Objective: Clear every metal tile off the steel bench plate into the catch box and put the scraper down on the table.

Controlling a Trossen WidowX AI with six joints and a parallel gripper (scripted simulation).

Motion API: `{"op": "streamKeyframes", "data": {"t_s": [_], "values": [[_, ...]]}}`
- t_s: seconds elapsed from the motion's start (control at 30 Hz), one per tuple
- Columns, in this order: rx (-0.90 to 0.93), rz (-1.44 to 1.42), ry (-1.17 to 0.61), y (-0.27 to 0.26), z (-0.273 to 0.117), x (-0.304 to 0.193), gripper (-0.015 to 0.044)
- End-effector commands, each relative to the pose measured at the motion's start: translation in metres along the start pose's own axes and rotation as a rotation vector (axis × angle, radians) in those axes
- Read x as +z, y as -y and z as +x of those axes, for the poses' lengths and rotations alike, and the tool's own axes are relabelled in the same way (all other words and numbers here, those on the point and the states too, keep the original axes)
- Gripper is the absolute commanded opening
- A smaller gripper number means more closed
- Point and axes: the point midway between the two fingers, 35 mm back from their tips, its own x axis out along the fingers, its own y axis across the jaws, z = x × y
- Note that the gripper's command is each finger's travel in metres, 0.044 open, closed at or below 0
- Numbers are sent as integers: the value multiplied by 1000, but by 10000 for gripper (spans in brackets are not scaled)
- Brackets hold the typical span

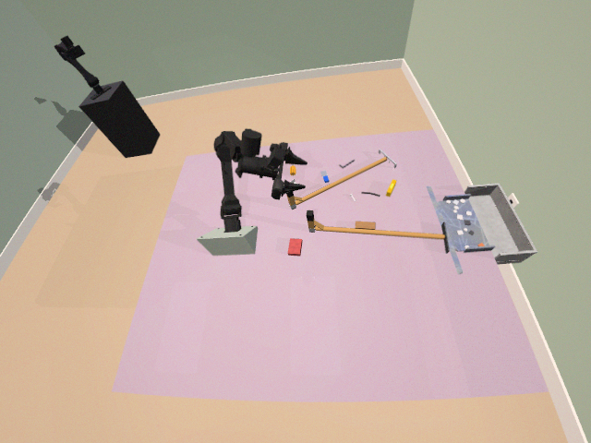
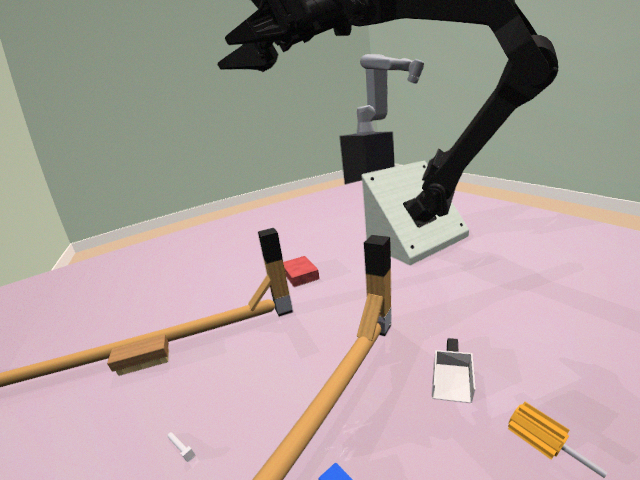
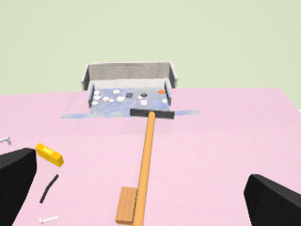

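Long scraper (image 1: pixel 381 233) (image 2: pixel 206 321) (image 3: pixel 147 155) lies on bench (image 1: pixel 333 333) (image 2: pixel 217 268) (image 3: pixel 226 141), blade at near edge of plate (image 1: pixel 460 219) (image 3: pixel 118 106). End effector (image 1: pixel 304 174) (image 2: pixel 223 52) (image 3: pixel 140 190) released, high; best centre over upright grip (image 1: pixel 310 220) (image 2: pixel 274 266), descend straight, pinch squarely.

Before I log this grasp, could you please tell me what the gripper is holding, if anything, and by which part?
Nothing; the gripper is open.
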Motion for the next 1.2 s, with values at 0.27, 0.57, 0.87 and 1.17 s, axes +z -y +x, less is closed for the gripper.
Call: {"op": "streamKeyframes", "data": {"t_s": [0.27, 0.57, 0.87, 1.17], "values": [[-15, 44, -112, 11, 50, -3, 440], [-23, 60, -195, 16, 86, -10, 440], [-35, 71, -281, 20, 122, -23, 440], [-49, 78, -370, 23, 159, -41, 440]]}}
